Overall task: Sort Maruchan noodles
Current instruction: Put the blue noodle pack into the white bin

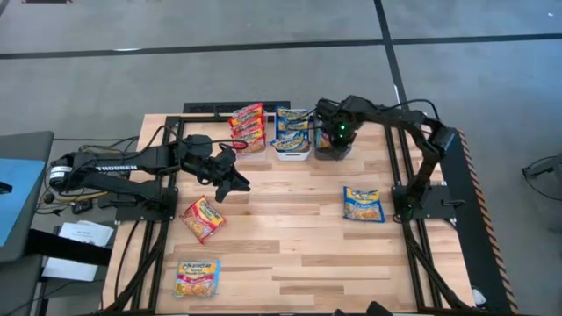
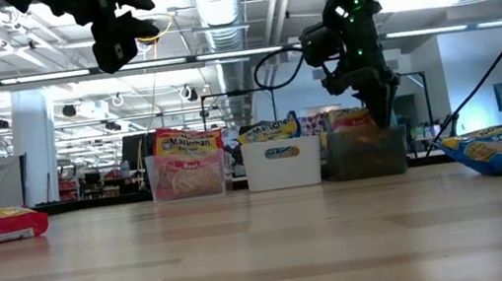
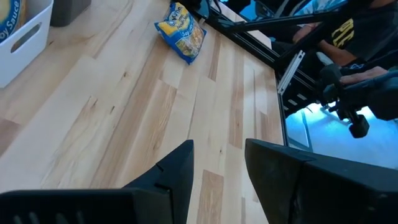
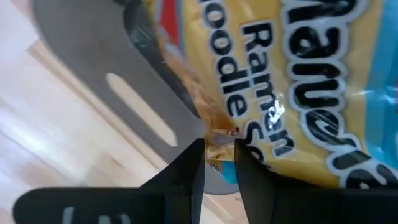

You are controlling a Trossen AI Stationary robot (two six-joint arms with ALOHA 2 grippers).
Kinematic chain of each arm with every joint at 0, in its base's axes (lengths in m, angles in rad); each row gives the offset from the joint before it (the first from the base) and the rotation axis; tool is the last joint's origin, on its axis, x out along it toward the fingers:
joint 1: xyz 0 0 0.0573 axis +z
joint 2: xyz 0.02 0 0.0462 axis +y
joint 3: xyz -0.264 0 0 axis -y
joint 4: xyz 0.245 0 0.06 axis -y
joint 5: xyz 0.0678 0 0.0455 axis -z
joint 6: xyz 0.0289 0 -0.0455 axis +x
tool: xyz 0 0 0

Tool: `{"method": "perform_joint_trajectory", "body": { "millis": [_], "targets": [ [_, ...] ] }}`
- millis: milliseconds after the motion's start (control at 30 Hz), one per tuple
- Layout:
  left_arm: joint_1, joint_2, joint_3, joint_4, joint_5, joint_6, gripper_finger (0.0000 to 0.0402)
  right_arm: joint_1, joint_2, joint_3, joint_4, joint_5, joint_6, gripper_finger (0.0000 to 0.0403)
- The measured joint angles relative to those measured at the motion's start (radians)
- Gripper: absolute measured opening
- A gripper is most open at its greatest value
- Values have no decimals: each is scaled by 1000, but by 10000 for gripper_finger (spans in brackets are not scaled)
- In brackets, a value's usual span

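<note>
My right gripper (image 1: 335, 138) (image 2: 378, 91) reaches down into the dark grey bin (image 1: 332, 151) (image 2: 368, 155) at the table's far edge and is shut on a yellow-orange Maruchan packet (image 4: 280, 81). My left gripper (image 1: 232, 182) (image 3: 219, 165) hangs open above the table's left middle, high in the low view (image 2: 119, 26), and holds nothing. Loose packets lie flat on the table: a red one (image 1: 202, 218), a pink-yellow one (image 1: 196, 276) and a blue one (image 1: 363, 204) (image 3: 181, 34). The clear bin (image 1: 248, 127) holds red packets, the white bin (image 1: 292, 133) blue ones. My right gripper pinches the yellow-orange packet's crinkled edge (image 4: 219, 138) between its two fingers. It comes from above, pointing down into the dark grey bin. The packet lies against the bin's inner wall (image 4: 137, 112); whether it rests on the bin's floor is hidden.
The three bins stand in a row along the far edge. Black frame rails run along the table's left and right sides (image 1: 145, 211) (image 1: 413, 219). Bare wood lies in the middle and near right (image 1: 299, 228). A person's arm shows beyond the table's edge (image 3: 348, 37).
</note>
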Motion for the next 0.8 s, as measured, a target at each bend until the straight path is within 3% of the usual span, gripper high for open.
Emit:
{"method": "perform_joint_trajectory", "body": {
  "millis": [433, 800],
  "targets": [
    [0, 0, 0, 0, -19, 12, 130, 32, -79, 0, -49, -52, 34, 112],
    [0, 0, 0, 0, -27, 12, 130, 34, -110, 0, 182, -22, 38, 112]
  ]
}}
